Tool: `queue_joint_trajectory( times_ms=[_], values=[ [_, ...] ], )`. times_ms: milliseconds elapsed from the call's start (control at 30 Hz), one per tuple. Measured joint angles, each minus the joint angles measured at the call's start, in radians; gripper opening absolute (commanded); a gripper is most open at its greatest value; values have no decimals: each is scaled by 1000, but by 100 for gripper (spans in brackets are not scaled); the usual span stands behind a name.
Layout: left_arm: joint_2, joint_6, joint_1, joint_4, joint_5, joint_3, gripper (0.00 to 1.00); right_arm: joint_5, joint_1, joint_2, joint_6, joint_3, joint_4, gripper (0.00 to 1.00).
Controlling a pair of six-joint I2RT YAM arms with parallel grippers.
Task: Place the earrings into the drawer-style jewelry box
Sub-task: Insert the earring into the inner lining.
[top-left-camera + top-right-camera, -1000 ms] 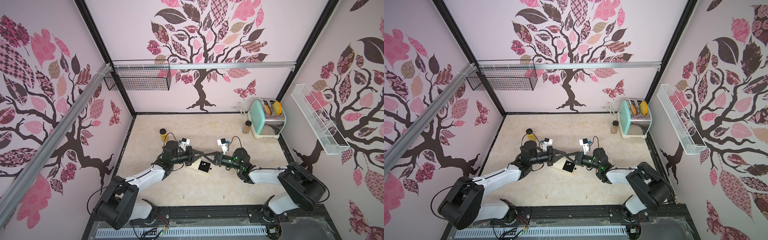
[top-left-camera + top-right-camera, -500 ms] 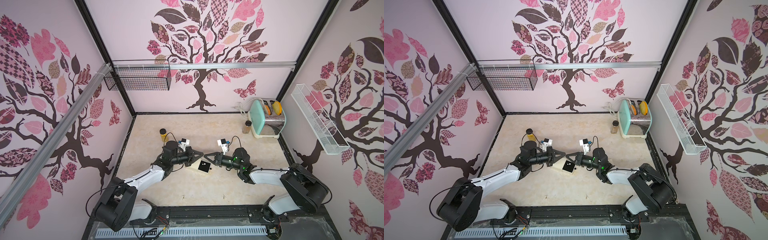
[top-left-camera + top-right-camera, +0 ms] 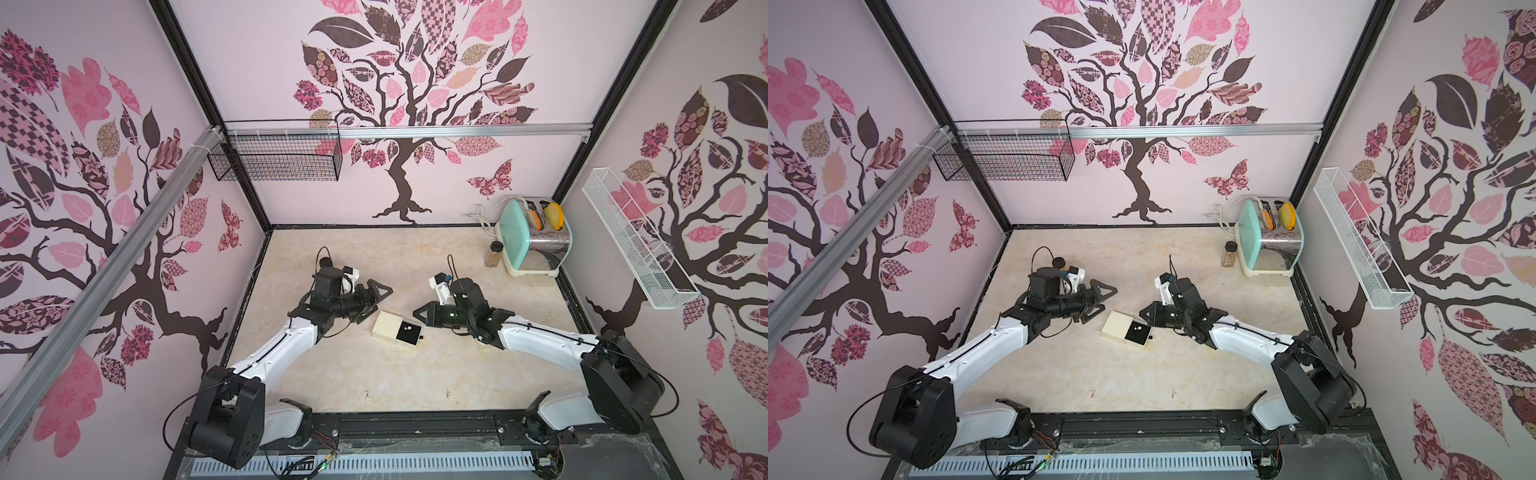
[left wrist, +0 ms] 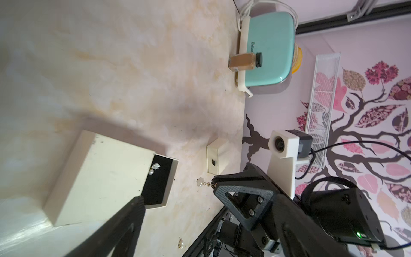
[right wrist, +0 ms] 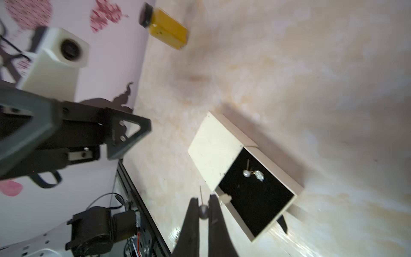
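Observation:
The cream jewelry box [image 3: 385, 324] lies mid-table with its black-lined drawer [image 3: 409, 334] pulled out. One earring [image 5: 253, 174] lies in the drawer. My right gripper [image 5: 203, 203] is shut on another earring [image 5: 203, 211], pinching its bead just off the drawer's near corner; in a top view it [image 3: 417, 314] hovers right of the box. Left of the box, my left gripper [image 3: 374, 301] stands open and holds nothing, with both fingers [image 4: 131, 218] showing in its wrist view. Two more earrings [image 3: 367, 394] [image 3: 449, 392] lie near the front edge.
A mint toaster [image 3: 534, 237] and a brown spice jar [image 3: 494, 253] stand at the back right. A yellow jar [image 5: 165, 31] stands behind the left arm. Wire baskets [image 3: 276, 160] [image 3: 636, 245] hang on the walls. A black rail [image 3: 415, 424] borders the front.
The two grippers met tip to tip above the box. Now my left gripper has opened and drawn back to the left, while the right stays shut on the earring.

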Motion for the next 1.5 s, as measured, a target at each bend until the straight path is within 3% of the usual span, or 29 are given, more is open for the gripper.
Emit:
queue_joint_trajectory(
  times_ms=[200,433,1500],
  values=[
    [117,176,46,-206,-74,83,98,139,81,158,-173,198,-255,0],
    [209,252,45,-293,-101,94,98,235,142,230,-285,289,-414,0],
    [248,266,45,-274,-63,93,98,319,228,364,-323,399,-534,0]
  ],
)
